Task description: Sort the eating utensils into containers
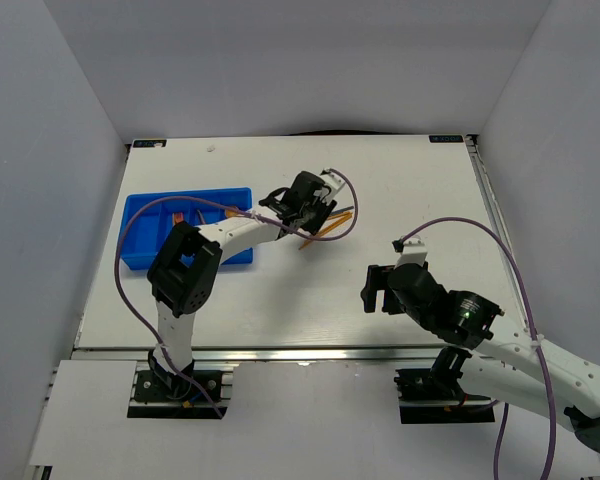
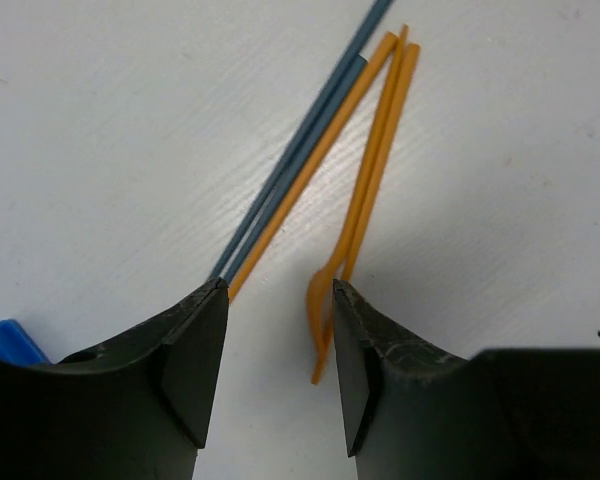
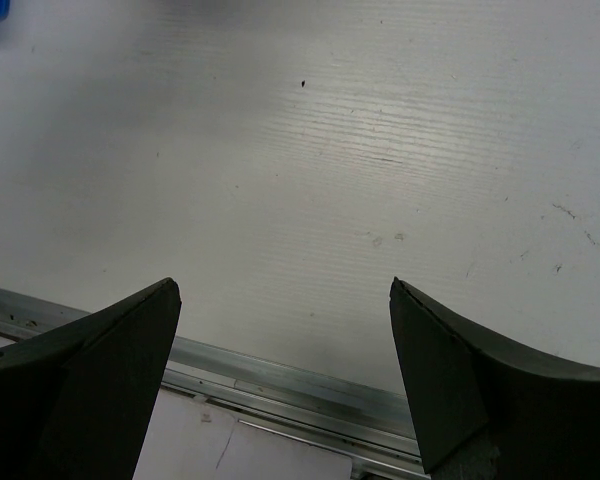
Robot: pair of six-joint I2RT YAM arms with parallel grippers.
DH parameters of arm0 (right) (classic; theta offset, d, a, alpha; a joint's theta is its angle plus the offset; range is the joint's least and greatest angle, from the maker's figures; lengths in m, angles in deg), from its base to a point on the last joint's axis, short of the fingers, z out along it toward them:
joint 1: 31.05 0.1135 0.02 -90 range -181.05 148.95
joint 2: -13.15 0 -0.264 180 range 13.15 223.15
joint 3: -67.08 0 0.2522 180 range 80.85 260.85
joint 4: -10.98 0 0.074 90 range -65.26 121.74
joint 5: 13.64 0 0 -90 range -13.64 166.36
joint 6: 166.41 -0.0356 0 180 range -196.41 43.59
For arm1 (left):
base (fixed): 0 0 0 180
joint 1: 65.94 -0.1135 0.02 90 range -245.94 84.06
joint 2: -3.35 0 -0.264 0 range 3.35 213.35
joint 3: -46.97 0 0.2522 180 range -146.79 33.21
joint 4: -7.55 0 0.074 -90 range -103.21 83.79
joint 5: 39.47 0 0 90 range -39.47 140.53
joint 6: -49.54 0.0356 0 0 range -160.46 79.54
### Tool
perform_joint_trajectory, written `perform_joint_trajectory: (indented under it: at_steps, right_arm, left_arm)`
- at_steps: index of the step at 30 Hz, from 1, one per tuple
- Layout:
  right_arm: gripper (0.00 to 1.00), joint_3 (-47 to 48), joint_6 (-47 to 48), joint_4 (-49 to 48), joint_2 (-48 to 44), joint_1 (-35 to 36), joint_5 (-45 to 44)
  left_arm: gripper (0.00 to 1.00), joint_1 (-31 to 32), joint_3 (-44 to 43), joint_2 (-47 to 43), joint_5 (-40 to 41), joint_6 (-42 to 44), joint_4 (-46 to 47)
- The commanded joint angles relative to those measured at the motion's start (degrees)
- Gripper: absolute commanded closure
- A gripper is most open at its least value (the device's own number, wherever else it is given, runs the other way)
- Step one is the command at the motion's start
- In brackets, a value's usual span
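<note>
Five thin utensils (image 2: 310,170) lie fanned on the white table (image 2: 100,150), to the right of the blue tray (image 1: 185,194) and not in it. We see the left gripper (image 2: 280,330) released, its jaws parted above the utensils. The right gripper (image 3: 285,300) is spread wide above the table.

A white table (image 1: 280,300) with a metal rail (image 1: 310,353), between pale walls (image 1: 40,120).
</note>
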Motion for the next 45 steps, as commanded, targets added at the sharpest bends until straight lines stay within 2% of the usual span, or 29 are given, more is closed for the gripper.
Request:
perform_joint_trajectory:
  at_steps: [1,7,22,27,31,34,45]
  right_arm:
    - [0.11,0.6,0.6,-2.2,0.2,-0.1,-0.7]
    - [0.11,0.6,0.6,-2.2,-0.1,0.0,-0.5]
    - [0.11,0.5,0.3,-1.4,-0.8,0.0,-1.0]
    - [0.11,0.2,0.5,-1.6,-0.7,0.0,-1.1]
    - [0.11,0.3,0.6,-1.7,-0.4,0.0,-1.1]
    - [0.11,0.2,0.6,-1.8,-0.3,0.0,-1.1]
    - [0.11,0.1,0.6,-2.1,-0.1,0.0,-0.9]
  left_arm:
    - [0.44,1.4,-1.0,-1.5,-2.3,0.8,-4.5]
    - [0.46,1.5,-2.0,1.6,0.0,1.2,-6.0]
    - [0.57,1.5,-3.0,6.5,-0.1,1.5,-4.7]
    - [0.66,1.5,-2.6,7.4,-0.2,1.7,-5.0]
    - [0.66,1.5,-1.8,6.8,-0.1,1.5,-4.3]
    - [0.52,1.5,-2.3,6.2,-0.7,1.6,-4.7]
    - [0.53,1.5,-3.4,4.8,0.4,1.9,-4.2]
